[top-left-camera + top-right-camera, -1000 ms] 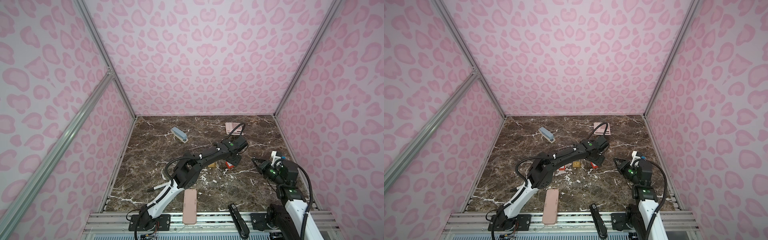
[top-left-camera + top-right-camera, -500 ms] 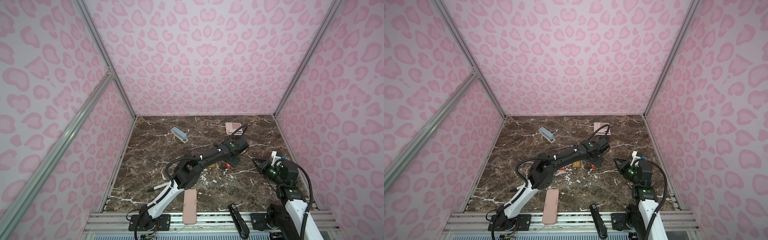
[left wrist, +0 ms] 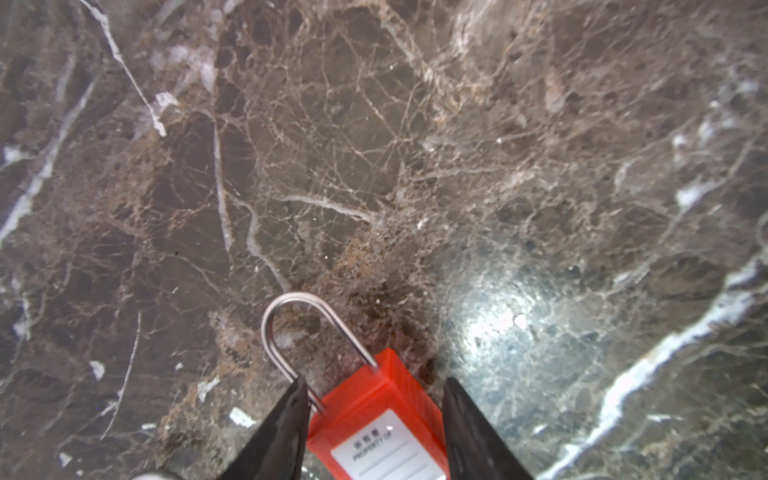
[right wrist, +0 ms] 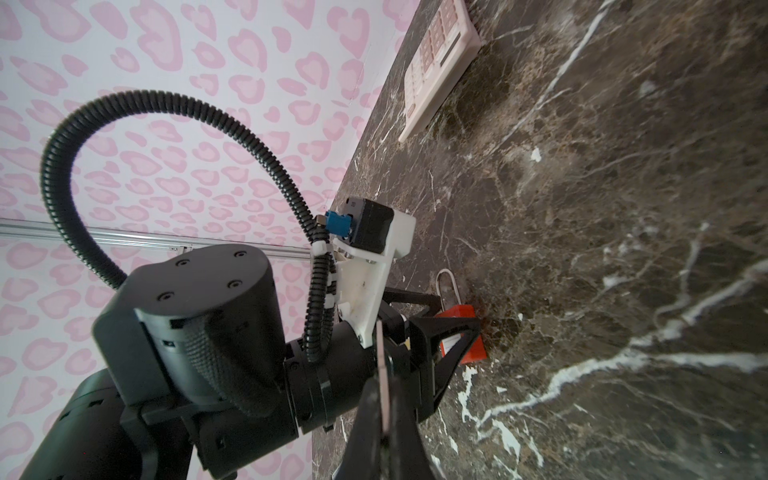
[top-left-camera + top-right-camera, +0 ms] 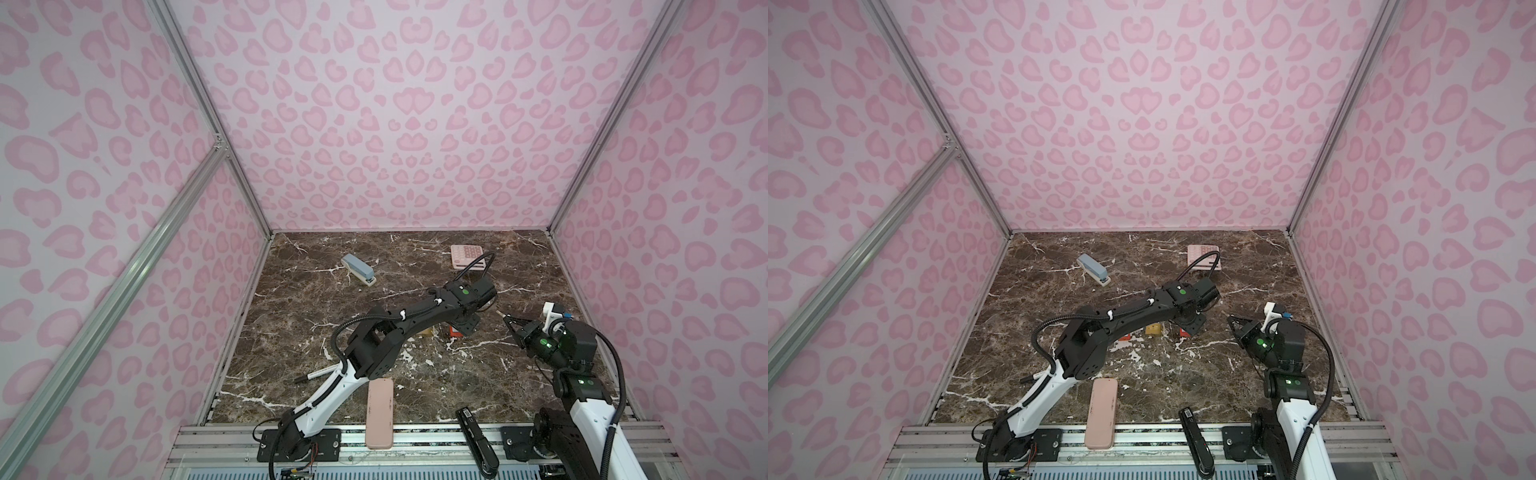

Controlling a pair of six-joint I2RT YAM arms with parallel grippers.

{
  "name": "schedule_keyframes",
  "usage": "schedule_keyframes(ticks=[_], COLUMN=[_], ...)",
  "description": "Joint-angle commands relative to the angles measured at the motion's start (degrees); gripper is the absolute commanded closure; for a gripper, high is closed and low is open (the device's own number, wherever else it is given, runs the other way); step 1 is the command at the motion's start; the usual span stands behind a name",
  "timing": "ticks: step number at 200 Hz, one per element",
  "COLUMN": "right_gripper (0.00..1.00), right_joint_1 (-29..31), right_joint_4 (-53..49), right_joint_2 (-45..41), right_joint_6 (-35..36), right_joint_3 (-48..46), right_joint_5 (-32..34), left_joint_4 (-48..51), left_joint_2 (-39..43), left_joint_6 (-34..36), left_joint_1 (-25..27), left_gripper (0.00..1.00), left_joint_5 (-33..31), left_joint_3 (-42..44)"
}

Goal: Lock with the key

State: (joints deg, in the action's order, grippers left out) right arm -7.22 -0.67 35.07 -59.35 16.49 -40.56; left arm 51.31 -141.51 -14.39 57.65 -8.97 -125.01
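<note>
Stapler [image 5: 358, 270] and calculator [image 5: 467, 255] lie at upper counter [image 5: 291, 332], yellow padlock [image 5: 1153, 329] near red padlock [image 5: 453, 331] right of centre; left end effector [image 3: 376, 382] straddles red padlock, grip unclear; right end effector [image 5: 508, 321], raised at right, pinches key [image 4: 380, 345].

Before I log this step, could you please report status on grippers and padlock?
Left gripper straddles red plastic padlock flat on marble table, grip unclear. Right gripper shut on thin metal key, apart from padlock. Yellow padlock nearby, not touching.

Marble tabletop [image 5: 291, 332]: padlock [image 3: 374, 419], stapler [image 5: 358, 269], maybe pen [image 5: 313, 376]
</note>
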Motion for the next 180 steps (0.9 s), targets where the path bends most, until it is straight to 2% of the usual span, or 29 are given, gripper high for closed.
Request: schedule_keyframes(ticks=[1,75,102,136,180], right_gripper=[1.00,1.00,1.00,1.00,1.00], right_joint_1=[0.0,-0.1,0.2,2.5,8.8], right_joint_4=[0.6,0.4,3.4,3.1,7.4], right_joint_2=[-0.2,1.5,1.7,0.6,6.8], right_joint_6=[0.2,-0.7,-4.0,-4.2,-5.0], right_joint_3=[-0.4,-2.0,-6.2,-7.6,-8.1], right_joint_5=[-0.1,2.6,4.3,8.6,13.3], left_joint_4=[1.4,-0.8,-4.6,-13.0,-16.2], left_joint_2=[2.1,13.5,19.7,28.2,33.0], left_joint_6=[-0.1,-1.7,-4.1,-7.2,-9.0], left_joint_1=[-0.1,-0.1,-0.6,-2.8,-5.8], left_gripper=[0.44,0.40,0.38,0.37,0.36], left_joint_5=[0.1,-0.9,-0.9,3.8,5.5], left_joint_3=[0.2,5.1,11.6,22.1,29.5])
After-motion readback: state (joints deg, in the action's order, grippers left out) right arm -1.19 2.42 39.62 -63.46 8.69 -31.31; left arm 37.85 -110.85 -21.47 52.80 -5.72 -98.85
